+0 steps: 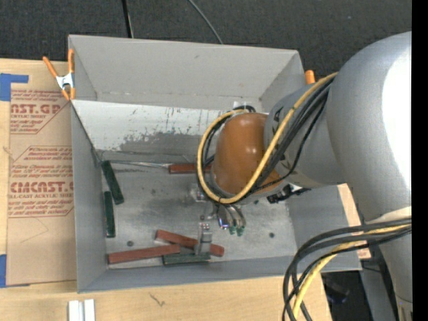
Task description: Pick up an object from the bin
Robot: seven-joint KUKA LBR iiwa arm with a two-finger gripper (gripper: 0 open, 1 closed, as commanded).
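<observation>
Silver robot arm (374,126), closest to the viewer, reaches in from the right, its gripper (206,239) low over a reddish-brown flat stick (175,238) lying by the bin's (180,65) near wall, beside a second brown stick (134,255) and a dark green one (184,260). The stick looks light, stiff and thin, probably best pinched across its narrow width near the middle. Whether the gripper is open or closed cannot be told: the orange wrist cover (241,152) hides much of it, and part of the stick short of its right end is covered.
</observation>
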